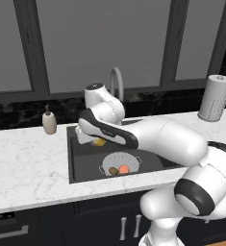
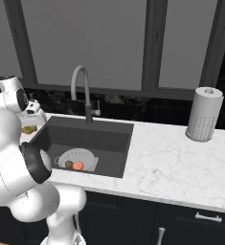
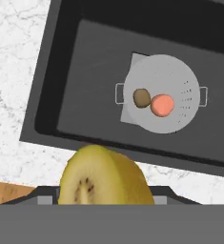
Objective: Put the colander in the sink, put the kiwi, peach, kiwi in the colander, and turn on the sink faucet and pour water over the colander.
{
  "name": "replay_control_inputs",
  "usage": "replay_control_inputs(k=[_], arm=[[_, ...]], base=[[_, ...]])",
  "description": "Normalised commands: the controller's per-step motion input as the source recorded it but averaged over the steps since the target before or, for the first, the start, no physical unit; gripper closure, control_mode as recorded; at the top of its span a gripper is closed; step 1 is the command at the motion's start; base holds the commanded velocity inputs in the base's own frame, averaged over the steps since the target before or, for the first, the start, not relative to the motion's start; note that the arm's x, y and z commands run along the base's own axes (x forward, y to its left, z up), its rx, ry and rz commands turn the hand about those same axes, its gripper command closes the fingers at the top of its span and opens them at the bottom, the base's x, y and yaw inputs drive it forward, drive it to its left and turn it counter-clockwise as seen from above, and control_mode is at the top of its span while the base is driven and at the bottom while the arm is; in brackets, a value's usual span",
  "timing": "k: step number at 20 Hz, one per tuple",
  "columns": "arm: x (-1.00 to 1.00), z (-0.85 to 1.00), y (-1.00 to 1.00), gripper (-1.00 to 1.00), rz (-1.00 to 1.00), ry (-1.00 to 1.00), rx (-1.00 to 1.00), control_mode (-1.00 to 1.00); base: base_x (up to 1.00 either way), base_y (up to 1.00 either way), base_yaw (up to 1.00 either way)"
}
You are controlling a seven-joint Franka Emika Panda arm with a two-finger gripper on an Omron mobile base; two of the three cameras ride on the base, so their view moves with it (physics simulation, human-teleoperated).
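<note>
The pale grey colander (image 1: 129, 160) (image 2: 84, 155) (image 3: 178, 76) lies on the floor of the dark sink (image 1: 81, 161) (image 2: 109, 139) (image 3: 85, 86). In it a brown kiwi (image 1: 113, 170) (image 2: 69, 164) (image 3: 141, 97) rests beside the orange-pink peach (image 1: 124, 168) (image 2: 78, 165) (image 3: 162, 105). My gripper (image 1: 98, 140) hangs above the sink's front left edge, shut on a cut yellow-green kiwi (image 1: 100, 142) (image 2: 28, 129) (image 3: 101, 176). That kiwi sits between the fingertips in the hand view. The grey gooseneck faucet (image 1: 115, 79) (image 2: 80, 76) arches over the back rim; no water runs.
A beige soap dispenser (image 1: 49, 121) stands on the marble counter left of the sink. A perforated paper-towel holder (image 1: 215, 98) (image 2: 204, 115) stands at the far right. Dark window frames rise behind the counter.
</note>
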Motion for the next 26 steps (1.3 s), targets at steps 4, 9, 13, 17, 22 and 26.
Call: replay_control_inputs(k=[4, 9, 13, 17, 22, 26], arm=[[0.28, -0.49, -0.13, 1.0, -0.06, 0.05, 0.0, -1.0], [0.29, -0.59, -0.39, 1.0, -0.08, 0.07, 0.0, -1.0], [0.17, -0.78, -0.7, 1.0, -0.1, 0.0, 0.0, -1.0], [0.12, -0.82, -0.56, 1.0, -0.09, 0.0, 0.0, -1.0], [0.26, -0.71, -0.32, 1.0, -0.07, 0.0, 0.0, -1.0], [0.49, -0.52, -0.04, 1.0, -0.03, 0.0, 0.0, -1.0]], base=[[0.0, 0.0, 0.0], [0.0, 0.0, 0.0], [0.0, 0.0, 0.0], [0.0, 0.0, 0.0], [0.0, 0.0, 0.0], [0.0, 0.0, 0.0]])
